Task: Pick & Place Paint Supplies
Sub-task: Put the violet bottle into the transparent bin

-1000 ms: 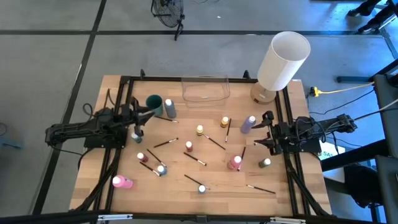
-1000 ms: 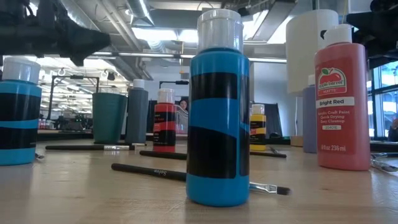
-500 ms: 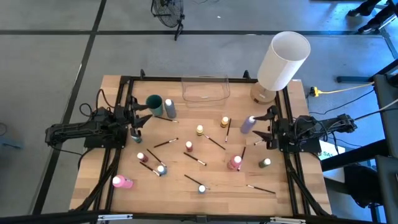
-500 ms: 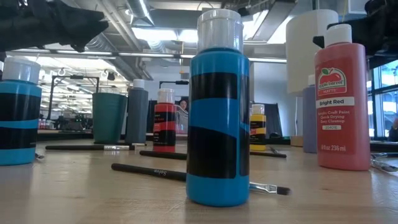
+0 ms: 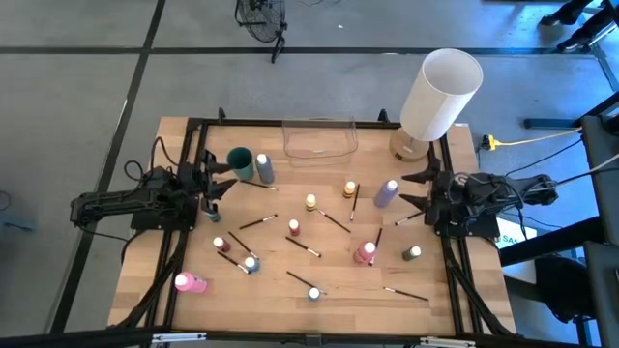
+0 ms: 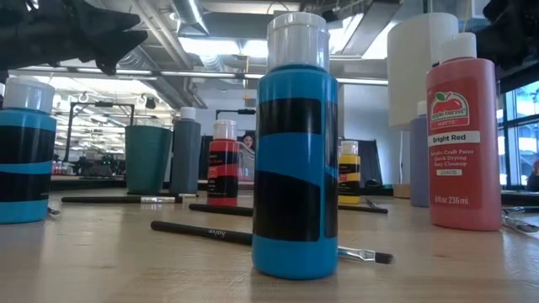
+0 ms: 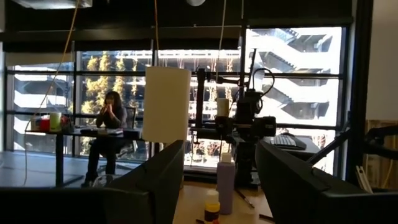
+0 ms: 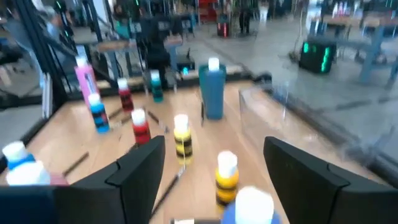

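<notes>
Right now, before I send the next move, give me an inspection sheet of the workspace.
Surface: wooden table, dark frame rails along both sides.
Job's things: paint bottles stand scattered, among them a lilac bottle, a grey bottle and a pink bottle; paintbrushes lie loose between them.
Clutter: clear plastic container at the far edge, nothing seen inside; white cylinder; dark green cup.
Grippers: left gripper open, beside the cup, holding nothing; right gripper open, facing the lilac bottle, apart from it.
Cables: yellow cable off the table's right.
Surroundings: seated person beyond the table.
</notes>
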{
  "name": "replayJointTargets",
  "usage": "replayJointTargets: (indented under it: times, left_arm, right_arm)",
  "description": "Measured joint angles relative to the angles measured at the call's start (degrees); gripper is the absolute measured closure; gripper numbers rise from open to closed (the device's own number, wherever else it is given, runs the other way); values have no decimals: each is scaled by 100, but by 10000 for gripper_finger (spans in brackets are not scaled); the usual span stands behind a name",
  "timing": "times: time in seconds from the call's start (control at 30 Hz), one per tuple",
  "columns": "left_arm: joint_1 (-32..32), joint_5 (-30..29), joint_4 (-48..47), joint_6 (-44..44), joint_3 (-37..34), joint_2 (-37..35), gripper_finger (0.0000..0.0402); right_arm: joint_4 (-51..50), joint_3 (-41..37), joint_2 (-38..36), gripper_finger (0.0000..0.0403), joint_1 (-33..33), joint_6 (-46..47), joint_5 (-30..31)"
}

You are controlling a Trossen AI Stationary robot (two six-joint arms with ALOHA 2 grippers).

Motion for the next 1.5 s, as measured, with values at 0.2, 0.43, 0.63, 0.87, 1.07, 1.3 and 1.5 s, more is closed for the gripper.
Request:
replayJointTargets:
  times: [0.2,0.43,0.63,0.87,1.07,1.3,1.5]
  left_arm:
    - [0,-424,7,-283,0,0,208]
    - [0,-562,95,-287,0,-1,208]
    - [0,-561,182,-287,0,0,208]
    - [0,-552,227,-479,0,-2,208]
    - [0,-550,322,-479,0,0,208]
    - [0,-582,575,-143,0,-2,208]
    - [0,-638,686,43,0,0,208]
  right_arm:
    - [7,8,431,128,0,59,426]
    - [-22,8,1161,128,0,755,815]
    - [-11,8,1616,128,1,1068,1163]
    - [4,8,1931,128,-3,1213,1278]
    - [-70,6,2087,128,-3,1213,1363]
    - [-92,5,2242,135,-3,1213,1363]
    - [-196,4,2371,152,-4,1213,1363]
